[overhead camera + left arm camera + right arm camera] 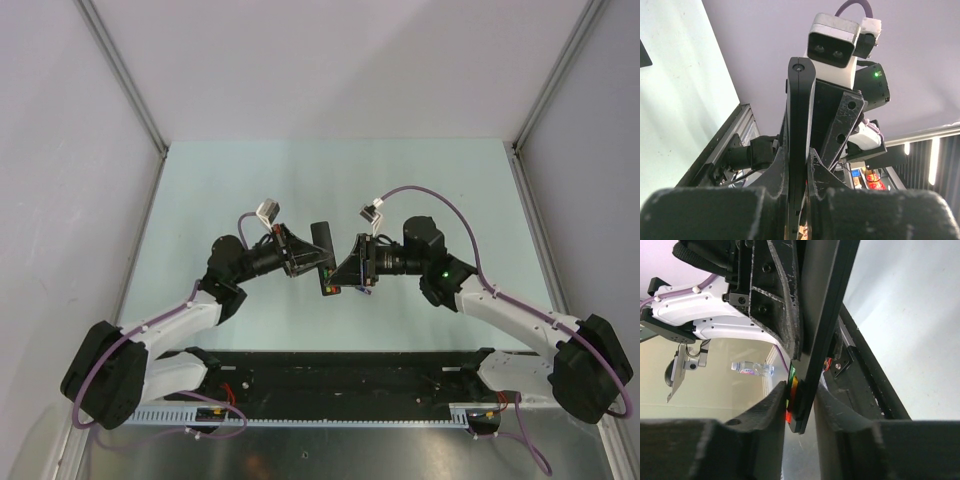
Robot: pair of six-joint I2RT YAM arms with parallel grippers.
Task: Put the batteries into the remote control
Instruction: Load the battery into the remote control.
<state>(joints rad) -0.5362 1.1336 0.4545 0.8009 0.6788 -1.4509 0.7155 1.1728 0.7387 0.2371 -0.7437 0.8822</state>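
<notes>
**Remote gripped between both tools**

The remote (321, 238) hangs above the pale tabletop (300, 180), between the two arms. At the remote's near end the red battery (790, 415) and the green battery (792, 374) lie side by side in one face of the remote (827, 305). The right tool (799, 400) straddles that end: one finger (771, 400) is beside the batteries and the other is against the remote's opposite face. Whether the fingers press on it cannot be told. Farther along the remote (800, 130), the left tool (799, 167) is pinching it tight, jaws flat against both faces.
</notes>
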